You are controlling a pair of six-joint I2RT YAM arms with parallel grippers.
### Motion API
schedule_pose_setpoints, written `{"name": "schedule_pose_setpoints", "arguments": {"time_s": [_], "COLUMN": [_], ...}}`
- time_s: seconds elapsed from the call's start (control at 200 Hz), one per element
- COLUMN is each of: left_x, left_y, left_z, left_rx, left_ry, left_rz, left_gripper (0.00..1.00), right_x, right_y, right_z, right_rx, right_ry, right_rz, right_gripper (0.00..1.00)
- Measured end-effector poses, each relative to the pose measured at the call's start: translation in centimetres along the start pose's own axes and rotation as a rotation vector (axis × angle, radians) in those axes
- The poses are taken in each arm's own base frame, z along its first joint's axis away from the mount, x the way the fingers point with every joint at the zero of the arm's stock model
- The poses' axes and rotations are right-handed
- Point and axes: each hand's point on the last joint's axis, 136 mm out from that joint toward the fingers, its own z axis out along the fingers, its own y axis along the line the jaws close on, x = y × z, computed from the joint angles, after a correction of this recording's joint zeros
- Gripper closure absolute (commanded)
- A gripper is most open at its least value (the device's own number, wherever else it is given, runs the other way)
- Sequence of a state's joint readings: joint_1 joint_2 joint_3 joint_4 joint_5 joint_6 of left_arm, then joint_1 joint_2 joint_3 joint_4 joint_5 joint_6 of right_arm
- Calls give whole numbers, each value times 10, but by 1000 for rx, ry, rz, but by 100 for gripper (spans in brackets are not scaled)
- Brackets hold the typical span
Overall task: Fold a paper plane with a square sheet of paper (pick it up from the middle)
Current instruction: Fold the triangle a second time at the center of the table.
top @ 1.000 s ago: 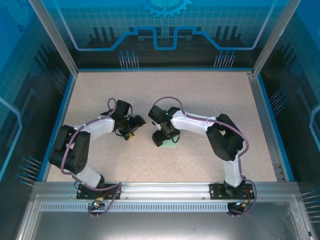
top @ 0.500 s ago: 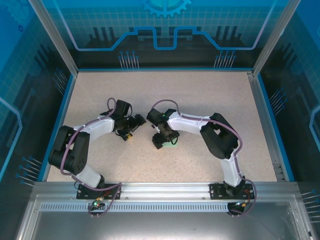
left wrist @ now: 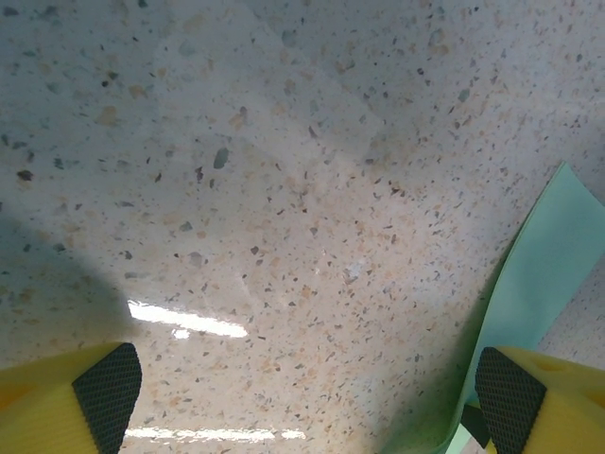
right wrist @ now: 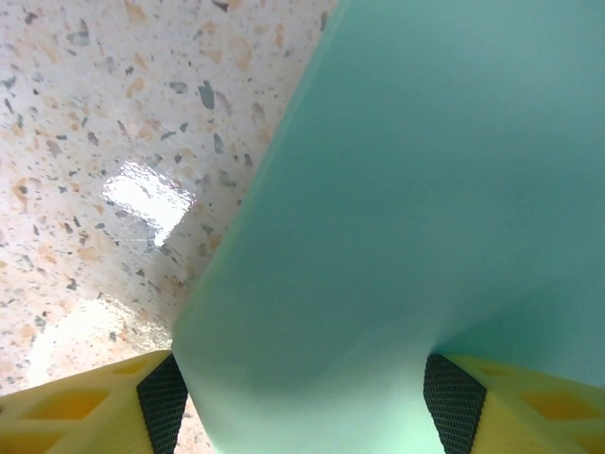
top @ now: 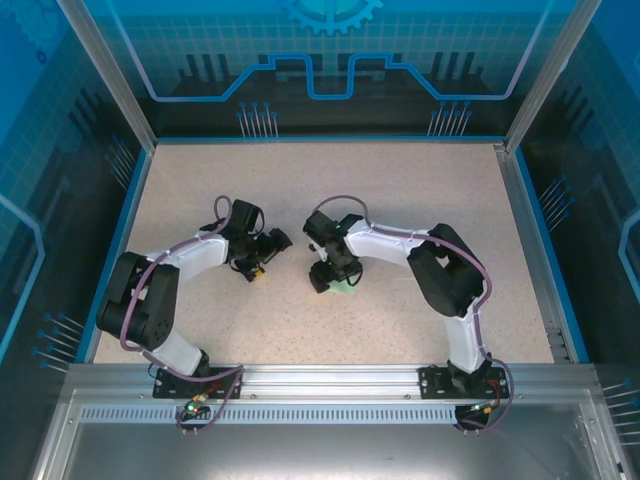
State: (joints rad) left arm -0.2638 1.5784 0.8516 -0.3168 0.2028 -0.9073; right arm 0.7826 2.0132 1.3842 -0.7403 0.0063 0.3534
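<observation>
The paper plane [right wrist: 425, 189] is a folded piece of pale mint-green paper lying on the speckled table. It fills the gap between my right gripper's [right wrist: 307, 397] pads [right wrist: 163, 402], touching both and buckling at the right one. From above, a small green corner of the paper plane [top: 345, 288] pokes out under the right gripper [top: 330, 275] near the table's middle. My left gripper [top: 268, 255] sits just to the left of it. In the left wrist view the left gripper [left wrist: 307, 388] is open wide over bare table, and the paper plane's [left wrist: 544, 265] edge rises beside the right fingertip.
The speckled tabletop [top: 400, 190] is bordered by a blue rim [top: 130, 230] and transparent walls. Both arms bend inward, their wrists close together at the centre. Open table lies at the back and along both sides.
The right gripper's jaws have narrowed onto the paper, and its wrist swung slightly right. The left gripper has opened wider and stayed in place.
</observation>
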Motion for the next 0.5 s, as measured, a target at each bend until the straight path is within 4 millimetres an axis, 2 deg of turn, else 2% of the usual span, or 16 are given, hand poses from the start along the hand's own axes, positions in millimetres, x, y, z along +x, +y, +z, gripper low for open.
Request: {"name": "schedule_pose_setpoints", "arguments": {"time_s": [0.17, 0.5], "left_x": [0, 2], "left_y": [-4, -6], "left_z": [-4, -4], "left_rx": [16, 27], "left_ry": [-6, 10], "left_rz": [5, 6], "left_gripper": [5, 5], "right_x": [-1, -1], "right_y": [0, -1], "right_z": [-2, -2], "right_rx": [-81, -115], "right_ry": [3, 2], "right_rz": [30, 35], "right_gripper": [27, 27]}}
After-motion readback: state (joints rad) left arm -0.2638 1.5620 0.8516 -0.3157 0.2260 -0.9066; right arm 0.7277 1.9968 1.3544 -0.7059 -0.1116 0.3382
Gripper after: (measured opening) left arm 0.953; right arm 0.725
